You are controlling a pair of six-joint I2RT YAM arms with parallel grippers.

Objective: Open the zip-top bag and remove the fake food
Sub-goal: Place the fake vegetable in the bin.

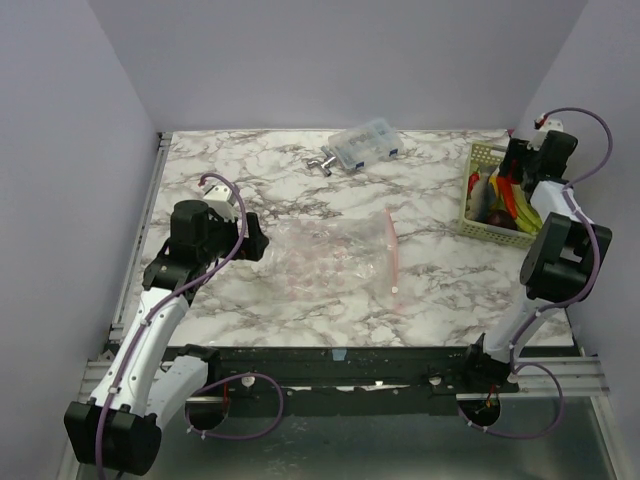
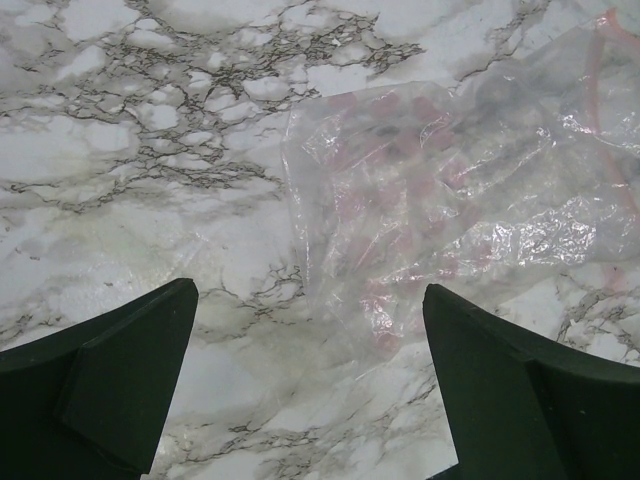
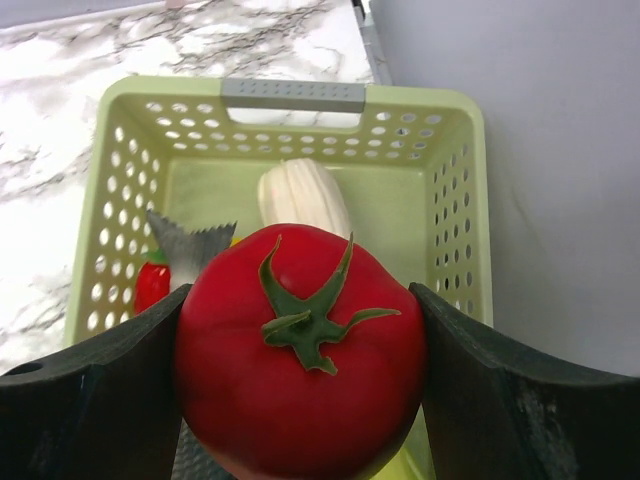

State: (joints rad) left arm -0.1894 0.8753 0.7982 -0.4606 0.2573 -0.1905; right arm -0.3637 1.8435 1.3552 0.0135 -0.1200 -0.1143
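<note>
marble table (image 1: 250, 170); right wrist alone shows the tomato (image 3: 300, 370) clamped.

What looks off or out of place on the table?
Nothing spilled or damaged. The zip-top bag lies flat and crumpled mid-table, apparently empty. The right pincer grips a red tomato above the green basket. Only stray item: a metal fitting loose beside the clear box at the far edge.
</note>
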